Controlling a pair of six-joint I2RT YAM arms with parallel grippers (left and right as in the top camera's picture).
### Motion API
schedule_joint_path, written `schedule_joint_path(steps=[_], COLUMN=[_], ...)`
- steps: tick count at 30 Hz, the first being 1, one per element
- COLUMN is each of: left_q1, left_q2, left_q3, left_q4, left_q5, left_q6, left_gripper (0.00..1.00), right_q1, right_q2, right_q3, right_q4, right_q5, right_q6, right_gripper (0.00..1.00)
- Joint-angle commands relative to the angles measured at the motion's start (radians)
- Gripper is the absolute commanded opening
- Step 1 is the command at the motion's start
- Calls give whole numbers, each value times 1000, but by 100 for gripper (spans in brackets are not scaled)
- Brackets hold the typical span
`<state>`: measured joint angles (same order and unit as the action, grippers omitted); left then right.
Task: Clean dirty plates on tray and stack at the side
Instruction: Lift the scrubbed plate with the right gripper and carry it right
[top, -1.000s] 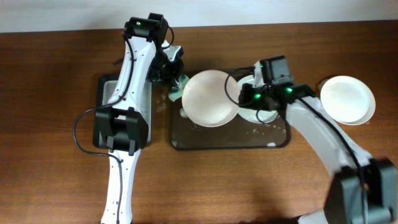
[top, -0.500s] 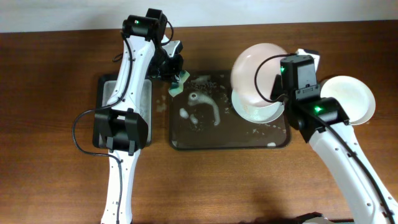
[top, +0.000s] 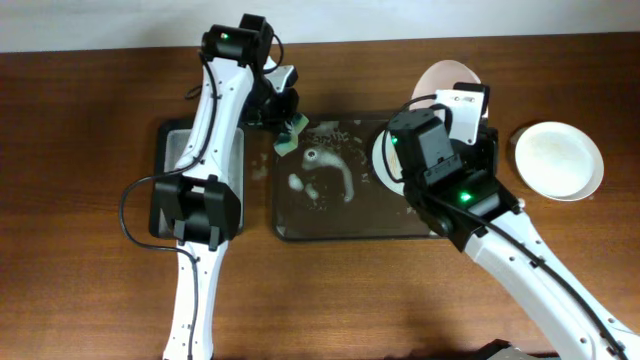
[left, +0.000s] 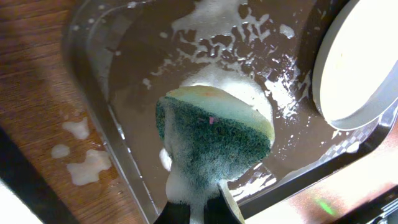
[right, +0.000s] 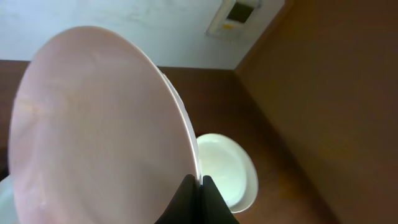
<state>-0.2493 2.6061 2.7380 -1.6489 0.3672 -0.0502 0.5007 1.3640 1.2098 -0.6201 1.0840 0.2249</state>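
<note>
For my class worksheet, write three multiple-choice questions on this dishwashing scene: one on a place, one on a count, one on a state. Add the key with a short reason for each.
1. Where is the sponge?
A) held by the left gripper above the tray
B) dropped on the floor
C) lying on a plate

2. How many white plates are in view?
A) one
B) three
C) five

3. How is the plate in the right gripper?
A) flat on the tray
B) raised and tilted, pinched at its rim
C) stacked on another plate

Key:
1 A: the left wrist view shows the gripper shut on the sponge above the foamy tray.
2 B: one is held, one lies on the tray, and one sits on the table beside it.
3 B: the right wrist view shows the rim clamped, with the plate up on edge.
</note>
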Motion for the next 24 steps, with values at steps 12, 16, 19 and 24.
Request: schedule_joint_path(steps=[12,16,19,24], left_q1=[-30,-30,-30,-30], left_q2=[-37,-37,-37,-37], left_q3=[11,11,11,11], left_q4=[5,5,5,6], left_q5=[-50,-50,-50,-50], left_q6=[-7,-7,-6,-7], left_gripper=[0,0,0,0], right_q1=[3,-72,-142,-306], right_q2=[-16,-16,-17,-66], right_q3=[19,19,19,42], right_q4=[-34,-74,-68,-72], right_q5=[-60,-237,-262,-545], right_q6=[5,109,98,134], right_gripper=[4,4,4,4])
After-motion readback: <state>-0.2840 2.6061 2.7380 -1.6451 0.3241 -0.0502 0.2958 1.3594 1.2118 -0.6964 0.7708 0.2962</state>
